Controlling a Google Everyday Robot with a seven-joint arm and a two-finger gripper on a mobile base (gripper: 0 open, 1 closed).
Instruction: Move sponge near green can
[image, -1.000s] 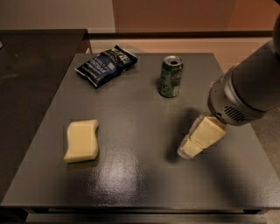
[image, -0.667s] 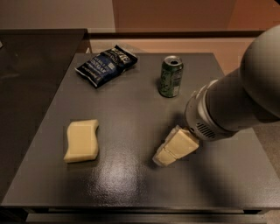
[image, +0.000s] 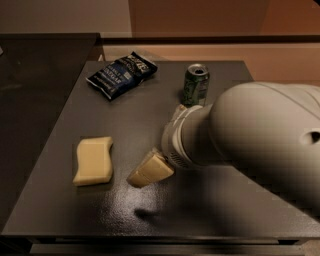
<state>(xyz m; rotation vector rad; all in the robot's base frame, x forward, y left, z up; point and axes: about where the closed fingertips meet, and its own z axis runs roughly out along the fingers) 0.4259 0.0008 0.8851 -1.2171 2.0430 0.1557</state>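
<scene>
Your end effector (image: 145, 175) has swept from the right side of the counter (image: 150, 115) to its middle, a little closer to the front edge. It now hangs near the sponge (image: 93, 161), not touching it. The arm behind it now covers most of the counter's right side.
</scene>
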